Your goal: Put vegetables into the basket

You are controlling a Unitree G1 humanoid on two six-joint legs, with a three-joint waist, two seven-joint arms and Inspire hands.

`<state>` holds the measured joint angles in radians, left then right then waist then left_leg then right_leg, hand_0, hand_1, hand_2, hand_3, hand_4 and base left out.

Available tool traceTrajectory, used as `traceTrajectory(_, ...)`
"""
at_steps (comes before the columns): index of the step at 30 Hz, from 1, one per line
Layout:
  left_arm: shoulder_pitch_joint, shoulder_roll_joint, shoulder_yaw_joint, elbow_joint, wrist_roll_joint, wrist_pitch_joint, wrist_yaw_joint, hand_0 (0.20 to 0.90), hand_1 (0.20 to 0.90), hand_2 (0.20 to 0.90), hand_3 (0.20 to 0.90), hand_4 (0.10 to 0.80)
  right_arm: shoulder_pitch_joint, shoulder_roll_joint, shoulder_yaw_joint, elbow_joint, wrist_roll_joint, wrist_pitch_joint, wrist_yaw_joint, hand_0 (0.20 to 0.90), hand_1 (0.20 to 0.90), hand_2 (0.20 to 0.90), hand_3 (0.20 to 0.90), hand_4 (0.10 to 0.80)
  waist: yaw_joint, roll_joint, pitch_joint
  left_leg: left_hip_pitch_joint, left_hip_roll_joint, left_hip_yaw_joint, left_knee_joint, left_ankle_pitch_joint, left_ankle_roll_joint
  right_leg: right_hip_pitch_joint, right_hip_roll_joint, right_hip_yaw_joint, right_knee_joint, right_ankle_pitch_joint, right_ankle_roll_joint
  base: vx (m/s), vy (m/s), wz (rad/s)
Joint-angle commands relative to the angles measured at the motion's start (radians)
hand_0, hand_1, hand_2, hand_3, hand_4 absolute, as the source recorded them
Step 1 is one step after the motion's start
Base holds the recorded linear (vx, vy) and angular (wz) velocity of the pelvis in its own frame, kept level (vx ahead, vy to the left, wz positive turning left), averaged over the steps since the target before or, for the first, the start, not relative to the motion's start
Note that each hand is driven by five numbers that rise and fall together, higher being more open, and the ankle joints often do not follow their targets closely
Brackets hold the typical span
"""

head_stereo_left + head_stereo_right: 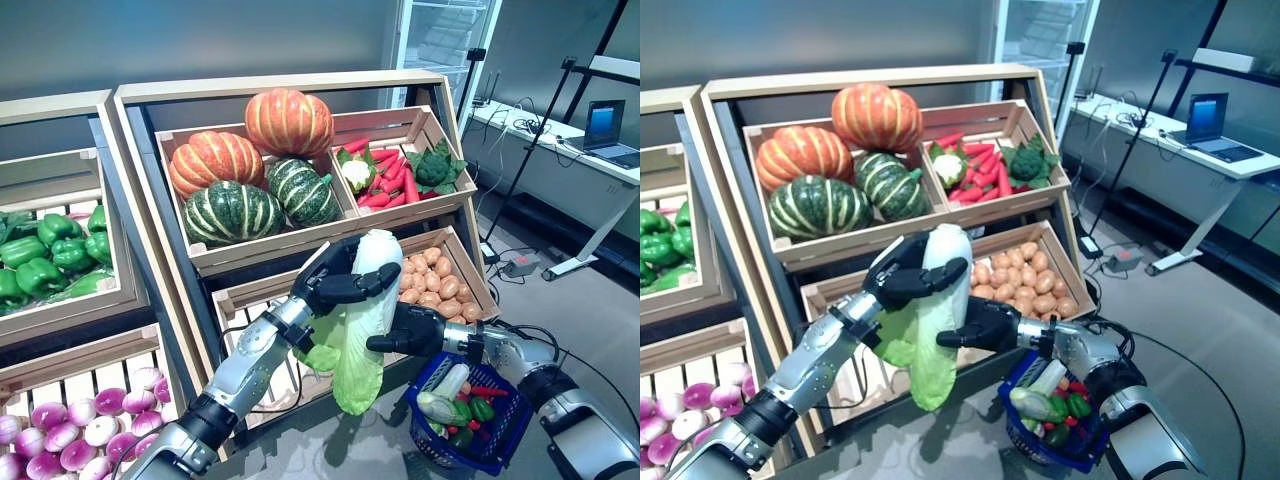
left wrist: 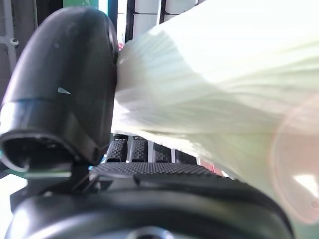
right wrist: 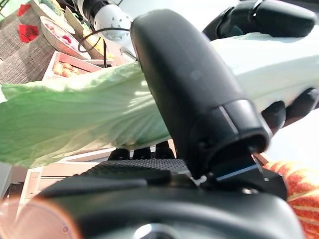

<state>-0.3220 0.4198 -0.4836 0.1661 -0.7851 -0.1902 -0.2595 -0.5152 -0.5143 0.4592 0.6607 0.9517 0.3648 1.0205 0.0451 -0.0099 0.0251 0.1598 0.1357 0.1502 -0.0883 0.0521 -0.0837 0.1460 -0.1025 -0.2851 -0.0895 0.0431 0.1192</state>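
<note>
Cabbage point(image 1: 362, 320) gripped by left hand point(image 1: 340, 283), right hand point(image 1: 412, 330), wooden shelves point(image 1: 180, 98), grey floor point(image 1: 590, 320)

You have two orange pumpkins point(image 1: 289, 121) and two green striped squashes point(image 1: 232, 210) in one upper crate. Beside them lie one cauliflower point(image 1: 357, 173), one broccoli head point(image 1: 433, 166) and a heap of red chillies point(image 1: 388, 178), too many to count. One napa cabbage point(image 1: 362, 320) is held by one hand. One blue basket point(image 1: 483, 442) hangs lower right. Potatoes point(image 1: 437, 281) and green peppers point(image 1: 55, 250) are too many to count.

Grey floor point(image 1: 600, 330), dark wall point(image 1: 150, 40), white desk point(image 1: 560, 150) holding an open laptop point(image 1: 610, 130)
</note>
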Motion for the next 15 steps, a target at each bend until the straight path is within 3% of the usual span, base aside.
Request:
traceTrajectory(1, -0.181, -0.113, -0.063, -0.013, -0.02, -0.068, -0.024, 0.3, 0.3, 0.3, 0.3, 0.4, -0.278, 0.169, -0.031, -0.06, 0.245, -0.09, -0.056, 0.486, 0.486, 0.486, 0.486, 0.524, 0.004, -0.046, -0.011, -0.008, -0.038, 0.006, 0.001, -0.086, 0.028, 0.029, -0.022, 0.013, 0.002, -0.037, -0.019, 0.0, 0.0, 0.0)
traceTrajectory(2, -0.183, -0.115, -0.066, -0.014, -0.021, -0.066, -0.021, 0.3, 0.3, 0.3, 0.3, 0.4, -0.28, 0.177, -0.033, -0.057, 0.247, -0.089, -0.062, 0.427, 0.427, 0.427, 0.427, 0.485, 0.004, -0.046, -0.01, -0.008, -0.038, 0.006, 0.001, -0.086, 0.028, 0.029, -0.022, 0.012, 0.002, -0.037, -0.019, 0.0, 0.0, 0.0)
traceTrajectory(3, -0.185, -0.118, -0.069, -0.016, -0.02, -0.062, -0.019, 0.3, 0.3, 0.3, 0.3, 0.4, -0.281, 0.19, -0.034, -0.055, 0.255, -0.089, -0.072, 0.3, 0.3, 0.3, 0.3, 0.4, 0.005, -0.045, -0.011, -0.008, -0.039, 0.005, 0.001, -0.086, 0.028, 0.029, -0.023, 0.012, 0.002, -0.037, -0.019, 0.0, 0.0, 0.0)
traceTrajectory(15, -0.186, -0.122, -0.069, -0.03, -0.035, -0.045, -0.018, 0.3, 0.3, 0.3, 0.3, 0.4, -0.289, 0.212, -0.04, -0.029, 0.248, -0.084, -0.13, 0.3, 0.3, 0.3, 0.3, 0.4, 0.007, -0.044, -0.014, -0.006, -0.037, 0.007, 0.001, -0.087, 0.028, 0.031, -0.022, 0.013, 0.002, -0.039, -0.019, 0.0, 0.0, 0.0)
